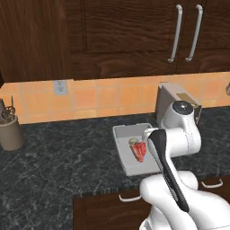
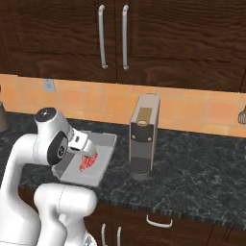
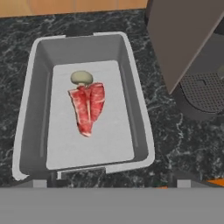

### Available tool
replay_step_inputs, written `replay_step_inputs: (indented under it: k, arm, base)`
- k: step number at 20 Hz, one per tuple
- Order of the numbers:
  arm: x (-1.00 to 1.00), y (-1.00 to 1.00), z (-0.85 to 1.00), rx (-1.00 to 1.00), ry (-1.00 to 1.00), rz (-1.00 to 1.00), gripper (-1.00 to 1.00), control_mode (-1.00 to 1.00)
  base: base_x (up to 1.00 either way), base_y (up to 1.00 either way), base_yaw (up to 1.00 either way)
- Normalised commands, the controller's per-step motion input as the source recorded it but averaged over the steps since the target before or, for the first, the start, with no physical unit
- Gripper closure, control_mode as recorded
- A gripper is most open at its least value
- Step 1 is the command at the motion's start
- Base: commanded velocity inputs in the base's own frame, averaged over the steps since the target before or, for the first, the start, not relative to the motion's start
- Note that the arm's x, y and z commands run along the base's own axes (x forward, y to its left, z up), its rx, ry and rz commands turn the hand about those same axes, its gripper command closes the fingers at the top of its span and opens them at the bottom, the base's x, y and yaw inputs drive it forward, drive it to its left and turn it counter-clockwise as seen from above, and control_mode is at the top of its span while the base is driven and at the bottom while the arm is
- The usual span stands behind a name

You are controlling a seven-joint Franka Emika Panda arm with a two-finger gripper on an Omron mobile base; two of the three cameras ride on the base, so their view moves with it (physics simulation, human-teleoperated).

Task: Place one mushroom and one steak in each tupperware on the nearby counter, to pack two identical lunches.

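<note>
A grey tupperware (image 3: 141,127) stands on the dark speckled counter (image 1: 63,157). Inside it lie a red raw steak (image 3: 88,107) and, touching the steak's far end, a pale mushroom (image 3: 81,78). The left base view shows the same tupperware (image 1: 120,134) with the steak (image 1: 139,152) and mushroom (image 1: 134,141), partly hidden by my arm. My gripper (image 3: 111,183) hangs above the container's near rim, open wide, with nothing between its fingers. From the right base view the gripper (image 2: 91,154) is over the steak (image 2: 86,164) in the tupperware (image 2: 108,140).
A tall grey coffee machine (image 2: 143,137) stands close to the tupperware's right side and reaches above it (image 3: 188,48). A utensil crock (image 1: 10,131) sits at the far left of the counter. Dark wood cabinets hang overhead, with drawers below the counter edge.
</note>
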Motion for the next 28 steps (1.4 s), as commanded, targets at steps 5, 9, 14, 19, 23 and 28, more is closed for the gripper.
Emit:
replay_step_inputs:
  k: [5,9,14,19,23,28]
  arm:
    - [-0.04,0.00,-0.12,0.00,0.00,0.00,-1.00,-1.00]
    - [-0.06,0.00,-0.14,0.00,0.00,0.00,-1.00,-1.00]
    - [-0.12,-0.03,-0.05,0.00,0.00,0.00,-1.00,1.00]
    - [0.00,0.00,0.00,0.00,0.00,0.00,-1.00,1.00]
    - [0.00,0.00,0.00,0.00,0.00,0.00,-1.00,1.00]
    - [0.00,0.00,0.00,0.00,0.00,0.00,-1.00,1.00]
  base:
    - [0.00,0.00,0.00]
    - [0.00,0.00,0.00]
    - [-0.37,-0.15,-0.06]
    - [-0.56,-0.47,-0.09]
    - [-0.58,-0.79,-0.04]
    - [-0.75,-0.94,-0.06]
